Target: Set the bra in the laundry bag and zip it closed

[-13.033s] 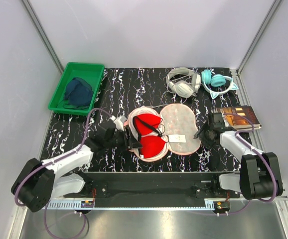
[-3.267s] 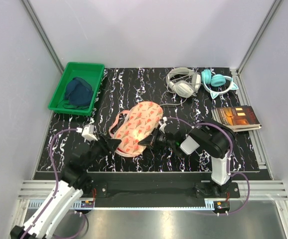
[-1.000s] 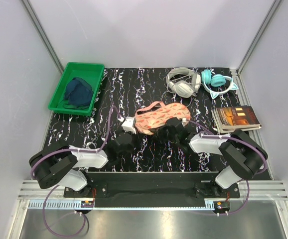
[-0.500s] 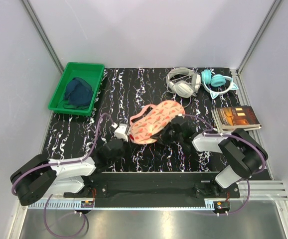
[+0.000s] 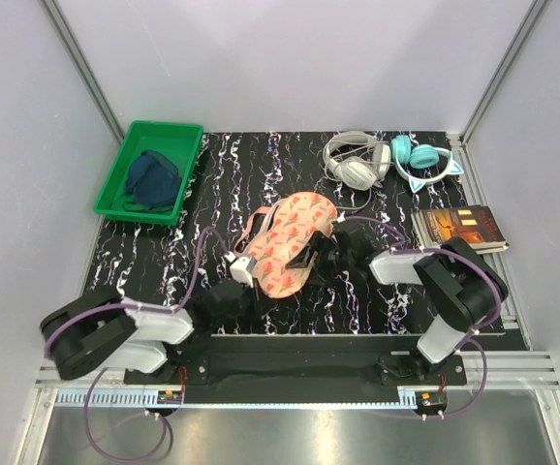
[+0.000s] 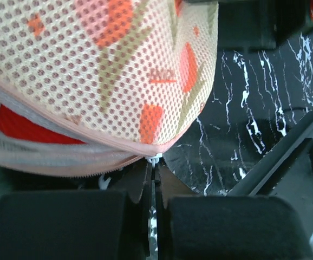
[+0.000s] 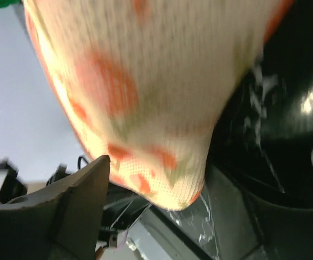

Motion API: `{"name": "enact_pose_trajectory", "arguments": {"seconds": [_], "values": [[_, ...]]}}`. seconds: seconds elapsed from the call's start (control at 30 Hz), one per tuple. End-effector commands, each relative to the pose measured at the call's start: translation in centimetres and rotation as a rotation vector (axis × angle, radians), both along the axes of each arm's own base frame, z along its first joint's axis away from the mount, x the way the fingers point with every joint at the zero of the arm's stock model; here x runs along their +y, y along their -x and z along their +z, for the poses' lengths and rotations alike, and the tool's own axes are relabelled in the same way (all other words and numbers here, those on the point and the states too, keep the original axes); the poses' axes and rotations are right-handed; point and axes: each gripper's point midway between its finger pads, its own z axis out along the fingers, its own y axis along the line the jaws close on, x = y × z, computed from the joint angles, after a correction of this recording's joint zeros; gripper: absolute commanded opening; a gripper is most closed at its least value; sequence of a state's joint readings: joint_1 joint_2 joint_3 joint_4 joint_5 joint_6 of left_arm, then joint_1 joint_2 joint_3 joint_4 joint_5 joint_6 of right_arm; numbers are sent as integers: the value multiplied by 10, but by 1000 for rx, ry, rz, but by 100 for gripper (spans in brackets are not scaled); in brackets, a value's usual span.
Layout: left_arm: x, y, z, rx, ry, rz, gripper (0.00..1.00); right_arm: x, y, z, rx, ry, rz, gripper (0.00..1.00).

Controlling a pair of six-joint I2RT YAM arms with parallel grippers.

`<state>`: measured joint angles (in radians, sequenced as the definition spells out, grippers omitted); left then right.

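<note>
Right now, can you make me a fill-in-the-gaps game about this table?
The dark blue garment lies in the ___ tray.
Out of the laundry bag peeks a ___ bra.
The left gripper is ___ on the zip pull.
Missing words: green, red, shut.

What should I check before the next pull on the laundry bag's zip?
1. Bra inside the laundry bag: ok, red shows only within the gap.
2. Left gripper shut on the zip pull: ok.
3. Zip fully closed: not ok, a gap runs on from the pull.
4. Right gripper bracing the bag: cannot tell; its view is blurred, jaws wide about the bag.
5. Bag apart from the white headphones and book: ok.
</note>
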<state>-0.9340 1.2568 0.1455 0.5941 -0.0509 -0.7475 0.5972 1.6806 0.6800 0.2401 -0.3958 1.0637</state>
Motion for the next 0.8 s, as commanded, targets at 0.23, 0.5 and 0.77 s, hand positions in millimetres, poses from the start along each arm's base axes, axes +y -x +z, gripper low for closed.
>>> {"name": "enact_pose_trajectory", "arguments": {"seconds": [0.23, 0.5, 0.77], "values": [[-65, -11, 62, -2, 304, -63, 0, 11, 43, 20, 36, -163, -116, 82], [-61, -2, 48, 30, 275, -67, 0, 5, 26, 18, -4, -152, -213, 52], [-3, -21, 1, 123, 39, 113, 0, -24, 36, -1, 20, -81, -215, 0]]}}
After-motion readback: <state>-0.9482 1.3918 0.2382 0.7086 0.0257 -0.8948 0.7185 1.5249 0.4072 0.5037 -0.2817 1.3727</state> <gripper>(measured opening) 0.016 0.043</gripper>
